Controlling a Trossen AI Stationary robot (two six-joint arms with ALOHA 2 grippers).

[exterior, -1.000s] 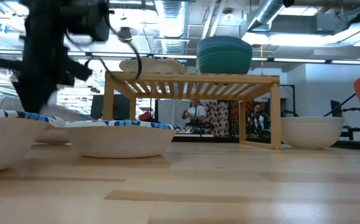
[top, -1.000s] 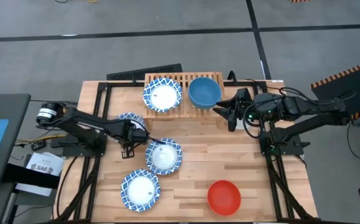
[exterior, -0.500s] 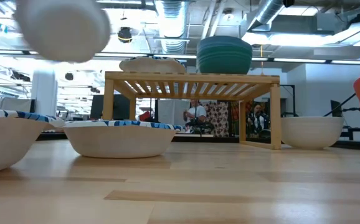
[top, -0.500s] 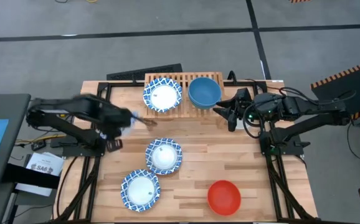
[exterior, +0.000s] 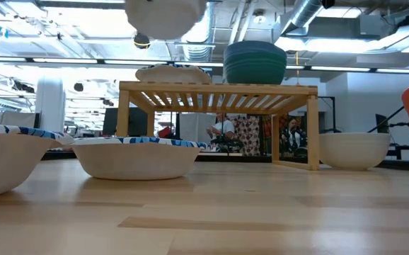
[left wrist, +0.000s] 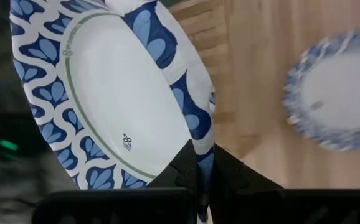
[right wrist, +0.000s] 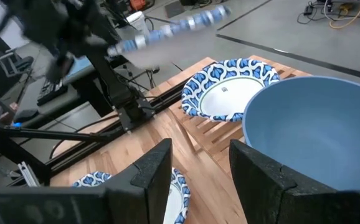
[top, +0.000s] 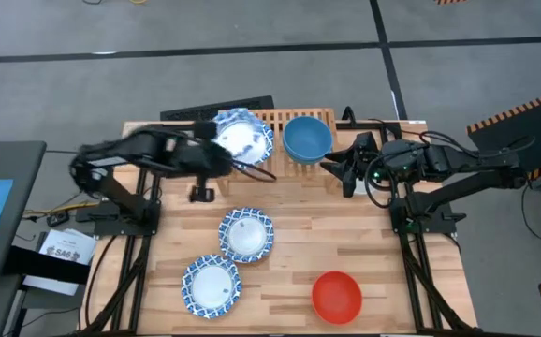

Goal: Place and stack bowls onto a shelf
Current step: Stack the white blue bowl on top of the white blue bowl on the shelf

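Note:
My left gripper (top: 218, 152) is shut on a blue-and-white patterned bowl (top: 237, 134) and holds it in the air over the left end of the light-wood shelf (top: 276, 120). In the low view that bowl (exterior: 165, 14) hangs above the shelf (exterior: 219, 88). A second patterned bowl (right wrist: 228, 89) sits by its base on the shelf's left half. A blue bowl (top: 306, 138) sits on the right half. My right gripper (top: 343, 170) is open just right of the shelf, beside the blue bowl (right wrist: 317, 124), touching nothing. My left gripper (left wrist: 202, 171) pinches the patterned bowl's rim (left wrist: 200, 140) between its two fingers, one on the white inside and one on the outer wall. The bowl is lifted clear and tilted, its inside (left wrist: 111, 99) turned to the wrist camera.
Two more patterned bowls (top: 245, 234) (top: 211, 285) and a red bowl (top: 336, 295) stand on the plank table nearer the near edge. The low view shows a white bowl (exterior: 353, 150) on the table by the shelf's right leg. Bare planks lie between shelf and bowls.
My left gripper has lifted the patterned bowl off the table's left-centre, then swung it up and toward the far edge until it hangs over the shelf's left end. The bowl has come clear of the table and tipped. The right arm has kept still.

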